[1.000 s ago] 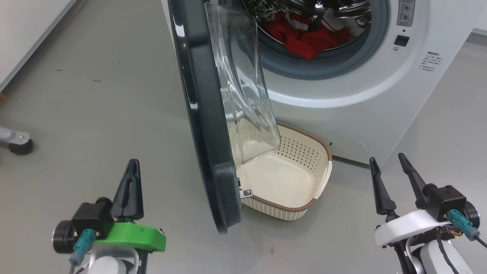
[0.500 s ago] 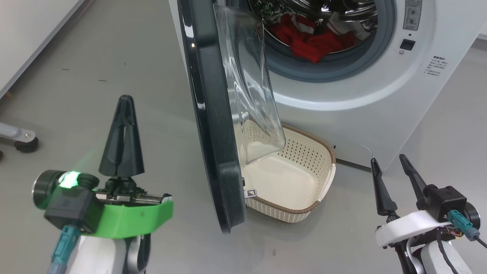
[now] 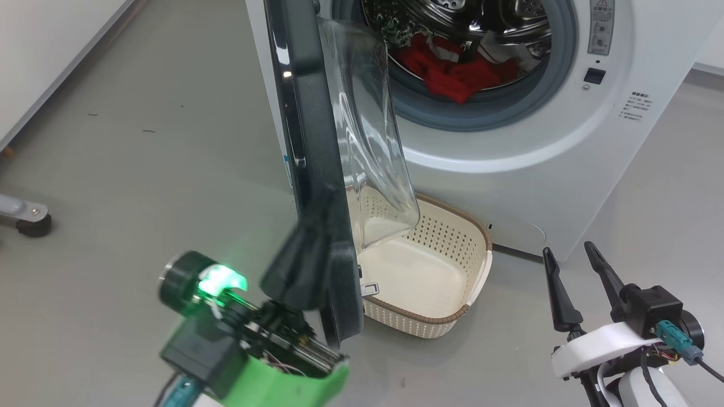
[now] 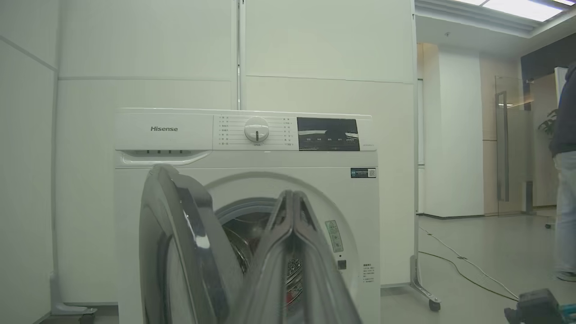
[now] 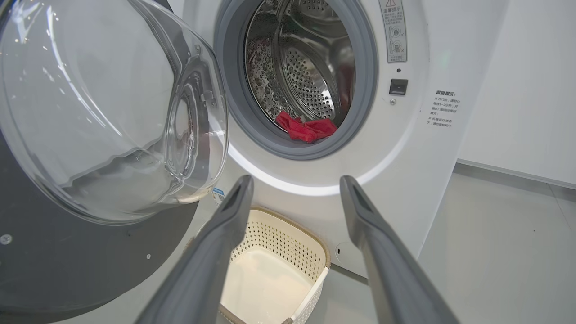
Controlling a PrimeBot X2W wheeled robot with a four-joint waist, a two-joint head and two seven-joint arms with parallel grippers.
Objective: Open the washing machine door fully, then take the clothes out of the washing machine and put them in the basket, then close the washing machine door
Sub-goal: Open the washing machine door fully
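Note:
The white washing machine [image 3: 509, 152] stands ahead with its black-rimmed door [image 3: 311, 141] about half open, seen edge-on, the glass bowl [image 3: 367, 141] bulging toward the drum. Red clothes [image 3: 458, 70] with white stripes lie in the steel drum. The cream basket [image 3: 481, 249] sits on the floor under the door, nothing in it. My left gripper [image 3: 314, 226] is shut and blurred, overlapping the door's lower rim; contact cannot be told. In the left wrist view the shut left gripper [image 4: 292, 198] points at the drum, just right of the door [image 4: 180, 234]. My right gripper [image 3: 567, 249] stands open right of the basket.
A grey caster leg [image 3: 25, 217] rests on the floor at far left, near a white wall [image 3: 45, 45]. A person [image 4: 567, 180] stands at the right edge of the left wrist view, with a cable [image 4: 463, 270] lying across the floor there.
My left arm has swung right and forward, from open floor at the left up to the door's lower rim. The head camera shifted slightly. The right gripper stays open in place.

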